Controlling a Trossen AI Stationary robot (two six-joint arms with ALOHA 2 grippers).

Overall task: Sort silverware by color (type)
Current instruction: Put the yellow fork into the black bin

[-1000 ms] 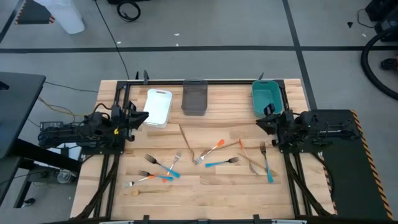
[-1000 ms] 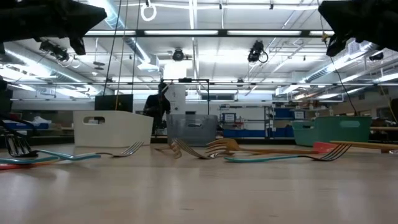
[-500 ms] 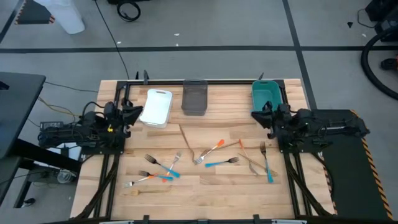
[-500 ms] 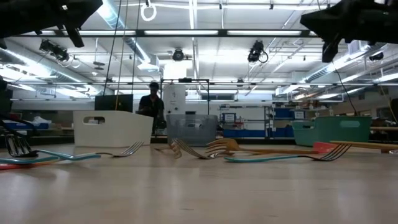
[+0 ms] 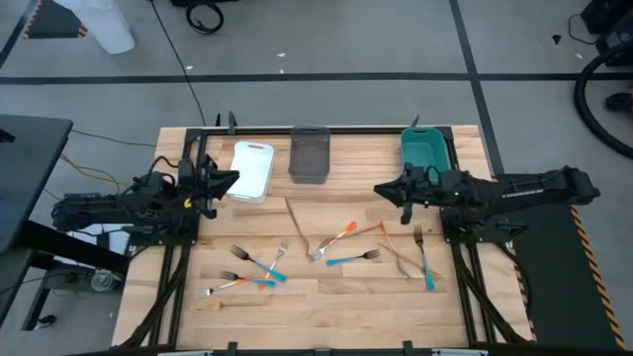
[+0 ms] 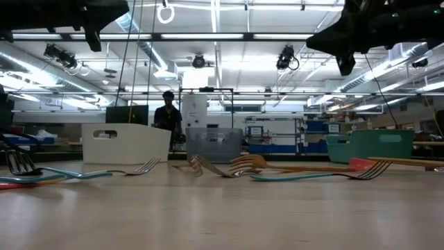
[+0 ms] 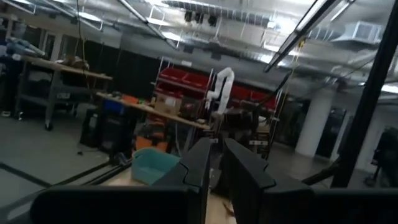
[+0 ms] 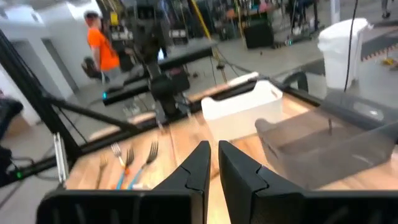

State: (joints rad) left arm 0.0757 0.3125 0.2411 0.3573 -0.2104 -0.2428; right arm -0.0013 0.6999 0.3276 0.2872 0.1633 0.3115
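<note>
High view shows you nothing sorted yet — all the silverware (image 5: 326, 255) lies loose on the desk (image 5: 297, 316) in front of the grey bin (image 5: 309, 155). Left gripper (image 5: 230, 179) and right gripper (image 5: 381, 189) hover empty, fingers nearly closed.

The right hand (image 5: 380, 189) has reached out from beside the teal bin (image 5: 424, 155) toward the middle of the worktop (image 5: 346, 297); it now hangs in front of that bin's near left corner, above bare wood, its arm stretched level. The left hand (image 5: 231, 179) has edged forward and now sits at the white bin (image 5: 251, 170)'s left side. Beyond the worktop, a person (image 6: 166, 114) has stepped left, away from the grey bin (image 6: 214, 142).
</note>
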